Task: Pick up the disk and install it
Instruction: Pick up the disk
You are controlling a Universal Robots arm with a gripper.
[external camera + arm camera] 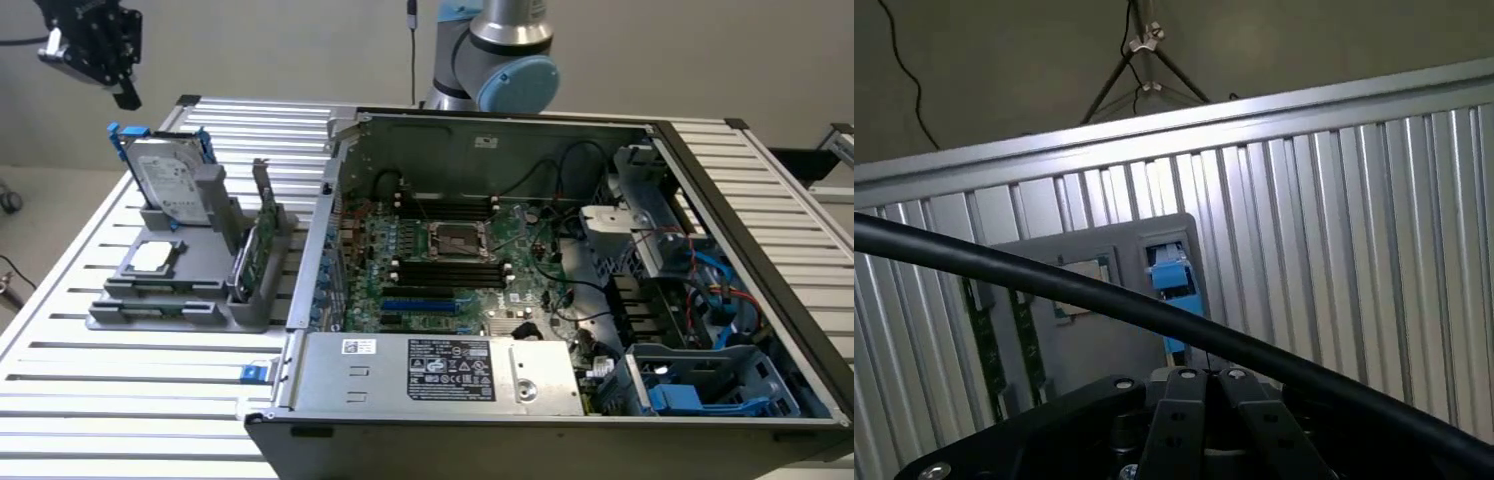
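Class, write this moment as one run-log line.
pincer: shut, empty, high above disk | disk: upright in grey holder | status: not yet picked

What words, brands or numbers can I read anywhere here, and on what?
None reads clearly.
Black label on the power supply box: print too small to read.
White sticker beside it: too small.
Disk in the grey stand: its label is blurred.
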